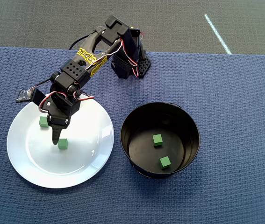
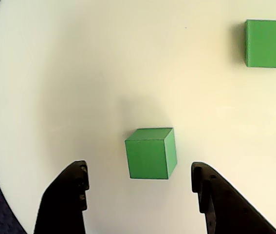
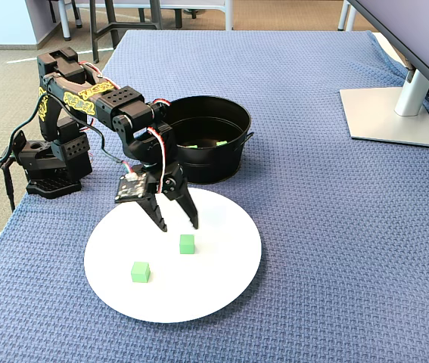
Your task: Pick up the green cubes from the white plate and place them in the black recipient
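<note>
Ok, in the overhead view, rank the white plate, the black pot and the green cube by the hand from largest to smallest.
1. White plate, widest.
2. Black pot, slightly narrower.
3. Green cube by the hand, far smaller; it looks alike in size to the other cubes.

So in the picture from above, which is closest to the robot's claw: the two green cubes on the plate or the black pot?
1. Green cube just right of the claw tip, on the plate.
2. Other green cube, further up the plate, left of the arm.
3. Black pot, off to the right.
</note>
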Available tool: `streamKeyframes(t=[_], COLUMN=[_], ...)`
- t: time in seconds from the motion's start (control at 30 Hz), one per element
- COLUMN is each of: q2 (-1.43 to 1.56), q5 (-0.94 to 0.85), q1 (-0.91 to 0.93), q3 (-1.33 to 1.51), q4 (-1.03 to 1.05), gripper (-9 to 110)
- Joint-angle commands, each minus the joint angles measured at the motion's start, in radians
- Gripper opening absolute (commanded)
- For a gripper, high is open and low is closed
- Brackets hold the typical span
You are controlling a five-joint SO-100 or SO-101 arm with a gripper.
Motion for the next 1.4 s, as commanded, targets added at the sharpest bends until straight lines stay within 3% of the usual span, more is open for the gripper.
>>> streamKeyframes(t=[0.0,0.63,1.0,1.23,1.37], q2=[-0.028,-0.169,-0.215,-0.218,-0.215], q5=[-0.048,-0.339,-0.296,-0.219,-0.167], q1=[-0.034,-0.063,-0.043,-0.038,-0.034], q3=[-0.089,-0.061,-0.077,-0.078,-0.078], q4=[0.012,-0.032,-0.074,-0.110,-0.138], gripper=[26,23,21,1,0])
